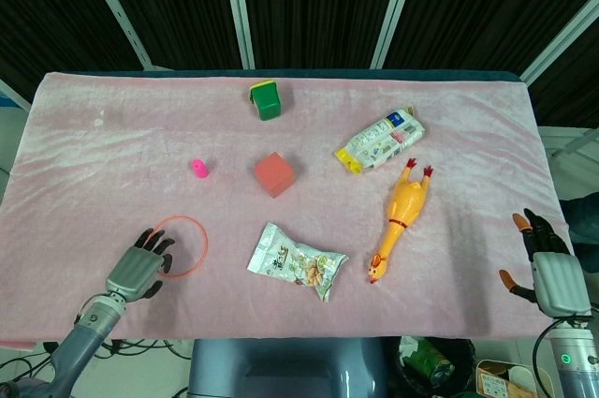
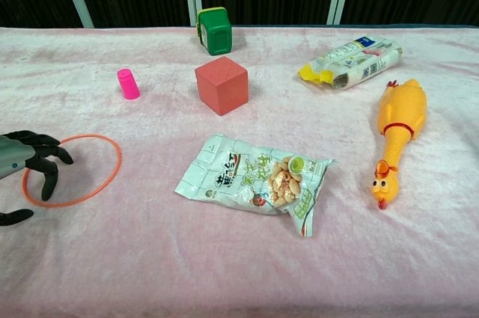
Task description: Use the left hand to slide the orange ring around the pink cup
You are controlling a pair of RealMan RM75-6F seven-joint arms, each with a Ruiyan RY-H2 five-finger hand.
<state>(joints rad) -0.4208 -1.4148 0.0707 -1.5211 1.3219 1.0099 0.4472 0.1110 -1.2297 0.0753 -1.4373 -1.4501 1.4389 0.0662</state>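
Here the orange ring lies flat on the pink cloth, near the table's left front part. The left hand sits at about 8 o'clock of the ring, with its dark fingers spread apart and reaching over the ring's near-left edge into the circle (whether they press the ring itself I cannot tell); it holds nothing. The pink cup stands upright at about 1 o'clock from the ring, apart from it, so the ring is not around the cup.

At 3 o'clock of the cup is the red cube, and at 12 o'clock of the cube, further back, the green container. A snack bag lies at 3 o'clock of the ring. Further right are the yellow rubber chicken and a white packet. The right hand hovers over the table's right edge, fingers apart, empty.
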